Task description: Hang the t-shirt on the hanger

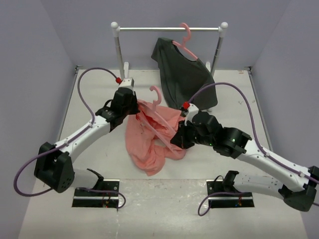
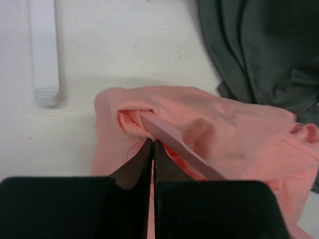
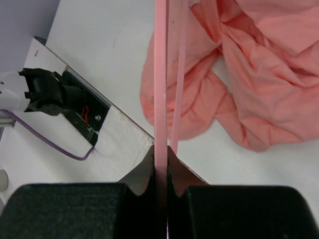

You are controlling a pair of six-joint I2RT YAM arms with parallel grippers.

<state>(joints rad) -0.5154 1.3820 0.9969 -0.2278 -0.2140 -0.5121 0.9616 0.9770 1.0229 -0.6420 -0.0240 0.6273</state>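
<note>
Nearest, the right jaws are clamped on a thin bar of the pink hanger (image 3: 160,74), which slants over the salmon t-shirt (image 1: 147,142) heaped mid-bench (image 1: 159,209). Beyond, the left jaws are pressed together on a fold of that t-shirt, with one hanger end tucked under the cloth beside them. Farthest, a dark grey shirt (image 1: 182,74) hangs from the rail (image 1: 164,29).

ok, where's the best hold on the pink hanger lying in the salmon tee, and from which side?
On the hanger, the straight bar poking out of the t-shirt on the right arm's side, where the right gripper clamps it. Come from the right, jaws across the bar: it's bare and thin there. The hook is curled; the far end is under fabric.
</note>
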